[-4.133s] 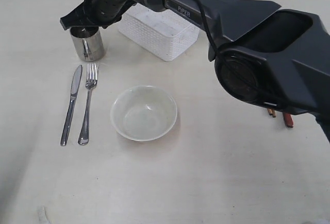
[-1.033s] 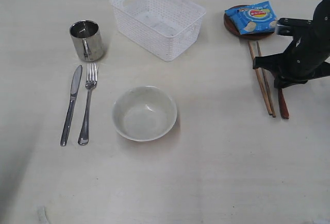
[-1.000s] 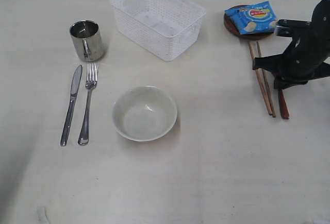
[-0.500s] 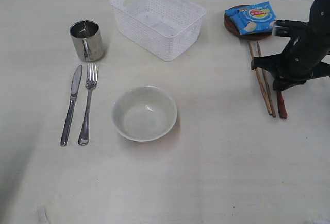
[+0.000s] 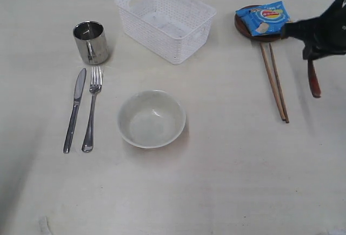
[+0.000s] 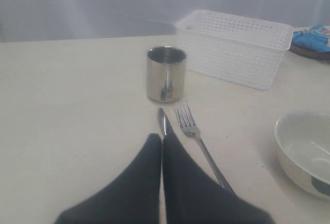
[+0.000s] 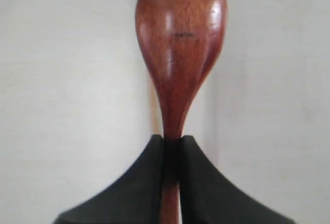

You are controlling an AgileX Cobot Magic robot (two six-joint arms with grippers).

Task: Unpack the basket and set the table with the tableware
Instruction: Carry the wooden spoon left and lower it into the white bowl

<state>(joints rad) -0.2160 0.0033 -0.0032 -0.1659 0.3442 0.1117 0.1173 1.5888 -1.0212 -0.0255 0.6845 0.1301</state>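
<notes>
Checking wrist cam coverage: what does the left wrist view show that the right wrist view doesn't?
Only left wrist: steel cup, knife, fork, white basket, bowl, and the left gripper shut on nothing. Only right wrist: the wooden spoon clamped in the right gripper. Both: the pale table.

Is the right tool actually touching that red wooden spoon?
Touching. The right wrist view shows the right tool clamped on the wooden spoon at its neck.

**Soft light, a few fuzzy spots**

The table (image 5: 216, 181) is bright, with faint shadows and a grey patch at the near left. The steel cup (image 5: 91, 41) shines. Up close, the spoon (image 7: 180, 49) and right gripper (image 7: 172, 140) look fuzzy.
</notes>
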